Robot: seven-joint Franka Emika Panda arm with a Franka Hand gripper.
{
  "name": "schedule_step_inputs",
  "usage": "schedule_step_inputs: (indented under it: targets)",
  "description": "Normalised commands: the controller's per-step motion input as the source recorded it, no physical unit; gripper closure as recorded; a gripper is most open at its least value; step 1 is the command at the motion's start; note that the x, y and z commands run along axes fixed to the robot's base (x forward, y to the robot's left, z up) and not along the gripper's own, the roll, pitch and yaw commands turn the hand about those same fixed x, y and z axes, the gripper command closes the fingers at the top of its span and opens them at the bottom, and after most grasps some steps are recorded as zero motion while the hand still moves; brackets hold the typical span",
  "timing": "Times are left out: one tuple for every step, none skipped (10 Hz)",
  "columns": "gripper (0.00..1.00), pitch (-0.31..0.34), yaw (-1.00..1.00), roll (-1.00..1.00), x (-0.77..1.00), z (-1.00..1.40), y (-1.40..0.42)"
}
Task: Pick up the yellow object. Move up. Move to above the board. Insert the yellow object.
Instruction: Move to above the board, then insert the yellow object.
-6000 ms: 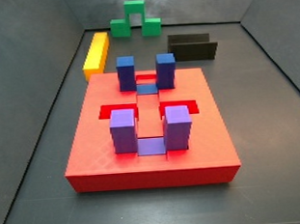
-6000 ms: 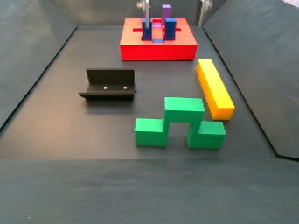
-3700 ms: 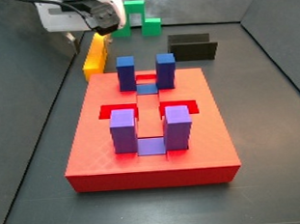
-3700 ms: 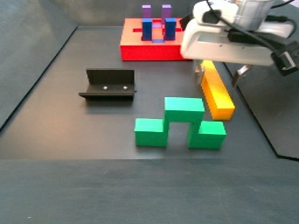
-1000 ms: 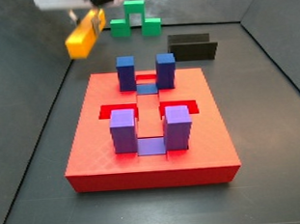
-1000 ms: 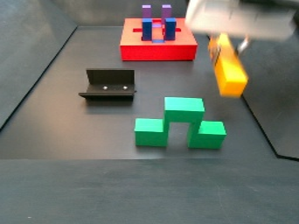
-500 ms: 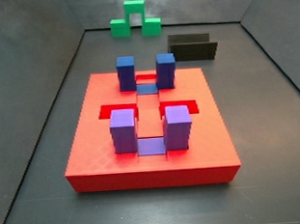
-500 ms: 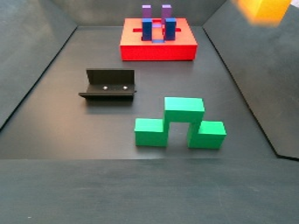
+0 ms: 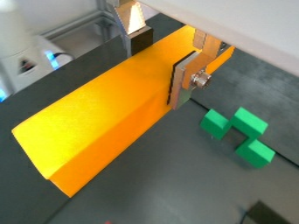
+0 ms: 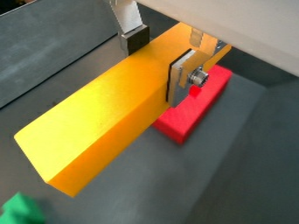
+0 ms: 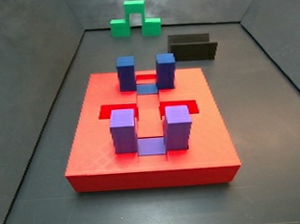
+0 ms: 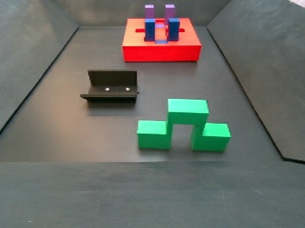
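My gripper (image 9: 158, 63) is shut on the long yellow block (image 9: 111, 114), gripping it across its width near its middle; both wrist views show it (image 10: 111, 114) held high above the floor. One silver finger with a dark pad (image 9: 181, 80) presses one side, the other pad (image 10: 135, 39) the opposite side. The red board (image 11: 149, 133) carries blue and purple posts and shows in both side views (image 12: 162, 41) and below the block in a wrist view (image 10: 193, 109). Gripper and block are out of both side views.
A green stepped block (image 12: 183, 125) lies on the floor, also seen in a wrist view (image 9: 239, 136) and in a side view (image 11: 135, 19). The dark fixture (image 12: 111, 86) stands beside the board (image 11: 194, 48). Grey walls ring the floor.
The gripper has carried the yellow block upward, out of the top of both side views; half a second ago only its tip showed in a side view.
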Motion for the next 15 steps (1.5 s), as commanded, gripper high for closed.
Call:
schedule_step_inputs:
  targets:
    - [1.0,0.397,0.15,-0.02,0.9,0.2,-1.4]
    - [1.0,0.266,0.07,0.01,0.89,0.21,-1.4]
    - [1.0,0.176,0.05,0.02,0.87,0.21,-1.4]
    - [1.0,0.141,0.04,0.0,0.9,0.22,-1.4]
    - [1.0,0.146,0.02,0.02,0.95,0.23,-1.4]
    - [1.0,0.167,0.01,0.05,0.46,0.11,-0.61]
    - [1.0,0.157,0.01,0.06,0.23,0.06,-0.24]
    - [1.0,-0.034,0.0,0.0,-0.09,-0.09,-0.09]
    - [1.0,-0.026,0.0,-0.03,-0.09,-0.14,-0.1]
    - [1.0,-0.079,0.0,0.04,-0.07,-0.72,-0.35]
    - [1.0,-0.12,0.0,0.06,-0.09,-1.0,-0.44]
    - [1.0,-0.129,0.0,0.05,-0.02,-1.0,-0.42]
    - [1.0,-0.091,0.0,0.04,0.0,-0.99,-0.4]
    - [1.0,-0.051,0.02,0.06,0.2,-1.0,-0.26]
    - [1.0,-0.004,0.02,0.08,0.39,-1.0,-0.08]
